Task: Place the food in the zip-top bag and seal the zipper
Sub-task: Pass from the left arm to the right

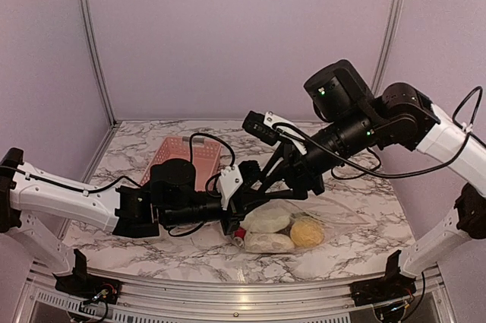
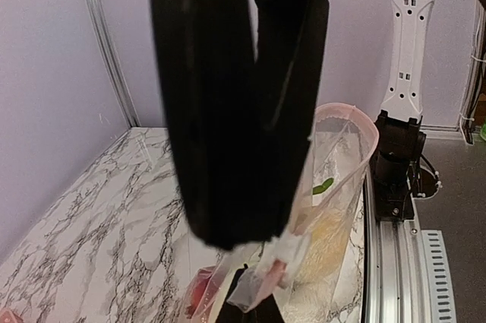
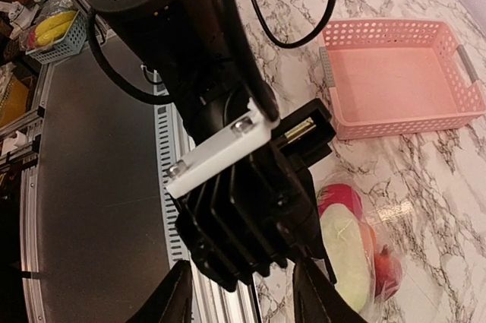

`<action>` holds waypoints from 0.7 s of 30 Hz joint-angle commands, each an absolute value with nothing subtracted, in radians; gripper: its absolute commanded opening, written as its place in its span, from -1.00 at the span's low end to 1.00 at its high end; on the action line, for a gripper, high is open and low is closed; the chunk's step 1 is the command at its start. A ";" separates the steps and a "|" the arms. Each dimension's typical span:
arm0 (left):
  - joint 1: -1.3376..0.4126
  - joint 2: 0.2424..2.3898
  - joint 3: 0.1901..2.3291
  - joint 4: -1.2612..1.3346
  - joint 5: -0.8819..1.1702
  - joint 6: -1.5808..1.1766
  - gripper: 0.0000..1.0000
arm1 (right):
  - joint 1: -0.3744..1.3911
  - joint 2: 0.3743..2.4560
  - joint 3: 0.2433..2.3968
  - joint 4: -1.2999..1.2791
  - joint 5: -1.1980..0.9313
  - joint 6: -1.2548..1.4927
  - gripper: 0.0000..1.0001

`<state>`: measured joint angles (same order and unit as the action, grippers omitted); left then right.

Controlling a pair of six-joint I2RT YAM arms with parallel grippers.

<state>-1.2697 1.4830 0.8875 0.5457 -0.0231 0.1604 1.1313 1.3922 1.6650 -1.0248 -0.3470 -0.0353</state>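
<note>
The zip-top bag (image 1: 326,216) lies on the marble table with the food inside it: two white oblong pieces (image 1: 267,221), a yellow-orange round one (image 1: 307,232) and a red piece (image 1: 241,233). My left gripper (image 1: 231,224) is shut on a bunched corner of the bag (image 2: 262,281), lifting that end. A pinkish zipper strip (image 2: 355,115) curves along the bag's far rim; I cannot tell whether it is pressed together. My right gripper (image 1: 263,183) hovers right over the left one, open, its fingers (image 3: 176,302) straddling the left gripper's black body. The bagged food (image 3: 345,251) shows just beyond.
The pink lattice basket (image 1: 203,157) stands behind the left arm with nothing in it, also seen in the right wrist view (image 3: 471,72). The table's aluminium front rail (image 2: 383,262) runs close to the bag. The right arm's body fills the upper left wrist view.
</note>
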 commanded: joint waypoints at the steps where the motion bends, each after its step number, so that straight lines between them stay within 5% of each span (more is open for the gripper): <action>1: -1.249 1.442 0.911 0.539 -0.007 0.110 -1.00 | 1.140 1.439 1.749 -1.097 -0.246 -0.055 -0.11; 21: -1.243 1.426 0.898 0.560 0.038 0.087 -1.00 | 1.140 1.417 1.701 -1.108 -0.150 -0.089 -0.31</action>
<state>-1.2488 1.4570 0.8875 0.5480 0.0254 0.0925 1.1351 1.4368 1.7023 -1.0874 -0.1665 -0.0673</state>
